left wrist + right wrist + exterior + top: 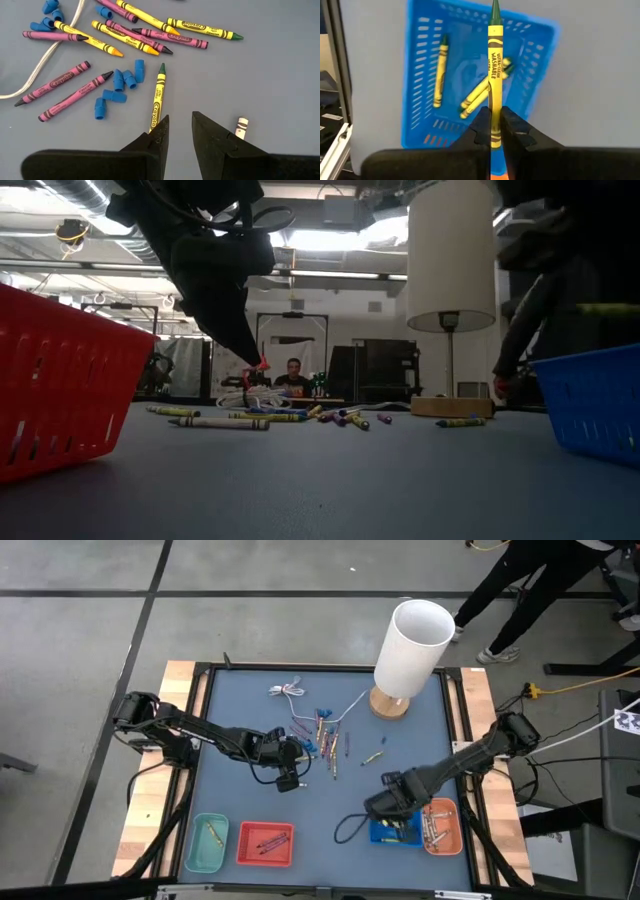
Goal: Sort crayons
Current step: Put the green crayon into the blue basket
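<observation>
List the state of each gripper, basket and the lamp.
Right gripper: shut on a green-tipped yellow crayon, above the blue basket.
Left gripper: open, empty, over loose crayons.
Blue basket: holds yellow crayons.
Red basket: holds crayons.
Teal basket: holds one crayon.
Lamp: upright.

Readable print appears only on crayon wrappers, in the two wrist views.

In the right wrist view, the yellow-wrapped, green-tipped crayon (494, 75) pinched between the right gripper's (494, 125) fingers carries "ULTRA-CLEAN WASHABLE" in dark letters running along its length. In the left wrist view, the "Crayola" brand name can be read on several wrappers lying on the table: on the green-tipped yellow crayon (158, 97) just ahead of the left gripper, on two pink crayons (56, 82) beside the blue bits, and on a longer yellow crayon (202, 29) (smaller print beside the brand stays illegible).
</observation>
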`<state>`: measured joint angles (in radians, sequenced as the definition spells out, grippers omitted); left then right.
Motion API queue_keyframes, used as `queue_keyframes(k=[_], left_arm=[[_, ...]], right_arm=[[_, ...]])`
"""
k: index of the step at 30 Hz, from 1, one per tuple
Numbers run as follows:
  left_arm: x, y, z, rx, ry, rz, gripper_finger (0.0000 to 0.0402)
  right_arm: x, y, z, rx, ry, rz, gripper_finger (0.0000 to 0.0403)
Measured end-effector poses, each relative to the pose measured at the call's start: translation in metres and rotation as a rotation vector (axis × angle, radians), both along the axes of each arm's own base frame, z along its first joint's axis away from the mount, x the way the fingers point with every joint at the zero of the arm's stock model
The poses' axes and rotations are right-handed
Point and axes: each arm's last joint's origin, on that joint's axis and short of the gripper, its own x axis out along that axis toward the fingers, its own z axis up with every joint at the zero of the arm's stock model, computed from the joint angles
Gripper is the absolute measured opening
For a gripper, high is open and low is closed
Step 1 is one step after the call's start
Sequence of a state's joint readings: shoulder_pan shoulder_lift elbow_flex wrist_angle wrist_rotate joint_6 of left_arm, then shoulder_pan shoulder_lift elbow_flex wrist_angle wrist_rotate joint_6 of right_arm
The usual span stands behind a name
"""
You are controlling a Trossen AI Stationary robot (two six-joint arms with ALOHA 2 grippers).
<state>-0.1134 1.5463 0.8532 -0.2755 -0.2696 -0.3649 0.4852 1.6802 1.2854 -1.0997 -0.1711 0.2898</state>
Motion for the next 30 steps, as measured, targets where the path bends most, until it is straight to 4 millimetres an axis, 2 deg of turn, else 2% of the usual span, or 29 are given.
queue_keyframes(k=[8, 15, 19, 26, 30], left_arm=[[0.000, 0.000, 0.000, 0.000, 0.000, -0.001, 0.0069], [0.000, 0.000, 0.000, 0.000, 0.000, -0.001, 0.0069], [0.000, 0.000, 0.000, 0.000, 0.000, 0.000, 0.0069], [0.000, 0.008, 0.000, 0.000, 0.006, 0.027, 0.0069], [-0.005, 0.016, -0.004, 0.038, 0.086, 0.002, 0.0069]], right_arm=[[-0.007, 0.012, 0.000, -0.007, 0.012, -0.026, 0.0030], [-0.006, 0.010, 0.000, -0.068, -0.025, -0.041, 0.0115], [-0.005, 0.009, 0.000, -0.109, -0.050, -0.034, 0.0147], [-0.008, 0.007, 0.000, -0.138, -0.032, -0.006, 0.0155], [-0.012, 0.004, -0.001, -0.181, -0.001, 0.026, 0.0156]])
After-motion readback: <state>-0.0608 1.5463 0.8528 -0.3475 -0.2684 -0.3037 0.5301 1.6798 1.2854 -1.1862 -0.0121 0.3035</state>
